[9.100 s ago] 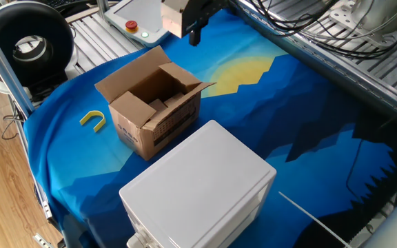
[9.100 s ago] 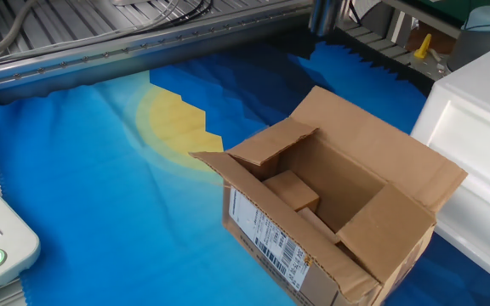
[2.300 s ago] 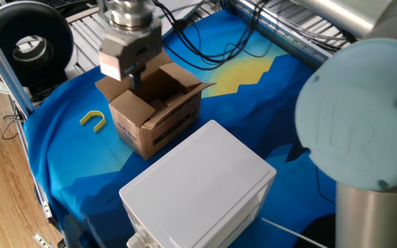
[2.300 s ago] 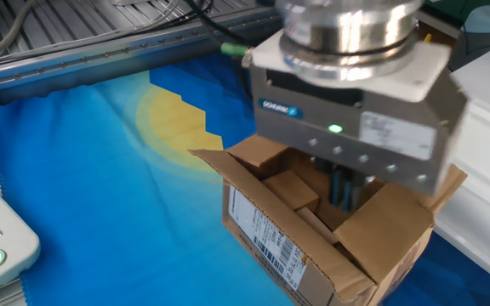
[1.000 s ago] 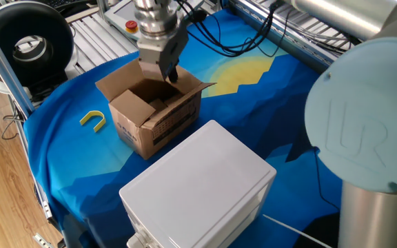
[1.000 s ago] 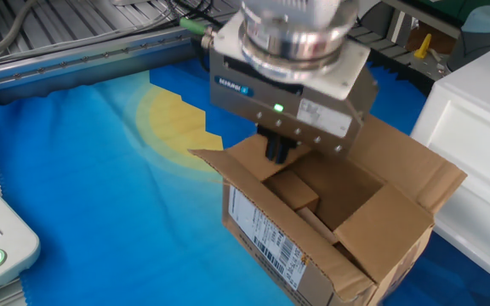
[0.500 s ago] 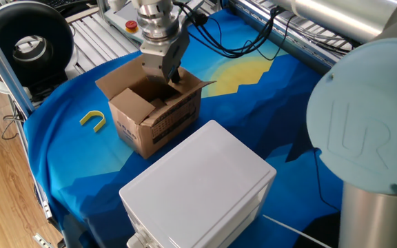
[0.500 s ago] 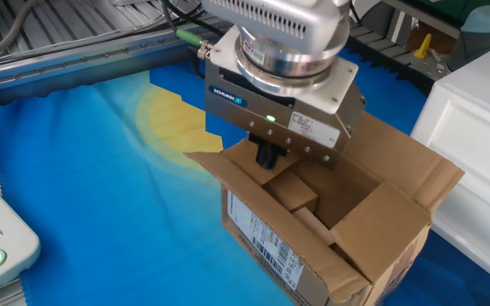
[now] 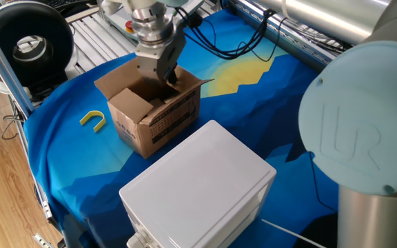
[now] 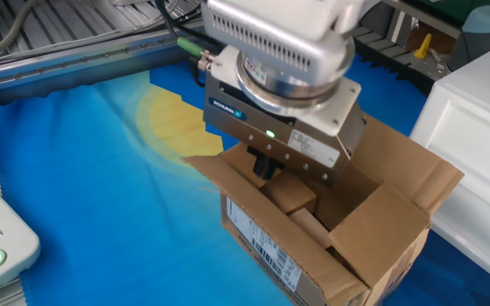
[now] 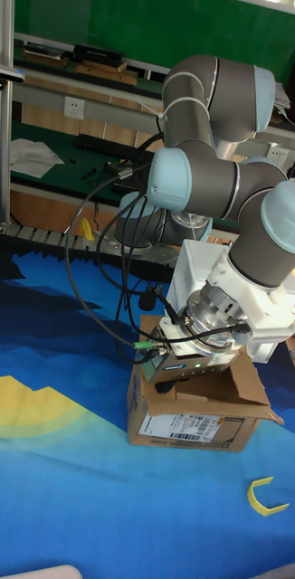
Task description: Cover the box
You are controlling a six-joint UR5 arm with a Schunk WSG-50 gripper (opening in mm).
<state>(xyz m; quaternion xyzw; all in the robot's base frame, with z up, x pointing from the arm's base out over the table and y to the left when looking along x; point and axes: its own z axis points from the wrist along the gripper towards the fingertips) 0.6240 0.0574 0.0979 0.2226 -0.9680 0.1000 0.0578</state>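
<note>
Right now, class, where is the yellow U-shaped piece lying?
In one fixed view, the yellow U-shaped piece lies on the blue cloth, left of the box.

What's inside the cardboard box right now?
The gripper reaches into the open box, over a folded-in flap. The box floor under the gripper is hidden.

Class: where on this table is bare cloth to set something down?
Free: the yellow-sun patch beyond the box; dark cloth right of the white plastic box. Crowded: around the box, under the gripper, by the yellow clip.
</note>
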